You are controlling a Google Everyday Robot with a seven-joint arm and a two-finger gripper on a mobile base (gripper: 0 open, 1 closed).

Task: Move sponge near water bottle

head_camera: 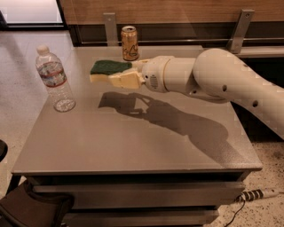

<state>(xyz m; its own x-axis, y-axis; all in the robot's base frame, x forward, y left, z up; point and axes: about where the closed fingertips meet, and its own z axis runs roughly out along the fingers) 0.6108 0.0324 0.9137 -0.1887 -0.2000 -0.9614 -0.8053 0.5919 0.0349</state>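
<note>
Claw: closed on the right end of the sponge, one pale finger on the near side and the other on the far side. The sponge is held clear of the desk, roughly level, green side up. Its shadow falls on the desk below it. The arm reaches in from the right.

Handling, as judged: the sponge looks light, soft and compressible. It should not slip readily, as the scrub face is coarse. It is not fragile and would tolerate a short drop. An end grip across its width, as taken here, appears adequate. The free left end may sag or swing a little.

Position: the sponge hangs over the far middle of the desk, just near and left of the drink can. It is apart from the water bottle, with bare desk between them. The bottle stands upright near the left edge, mostly empty by the look of it, so it is likely light and easy to topple if nudged.

Surface: the desk is flat, grey and smooth with a dull sheen, and has drawers below the top.

Room: a wood-panelled wall with two metal brackets runs along the far side. The floor is pale and speckled. A power strip lies on the floor at near right, and a dark bag sits at near left
</note>
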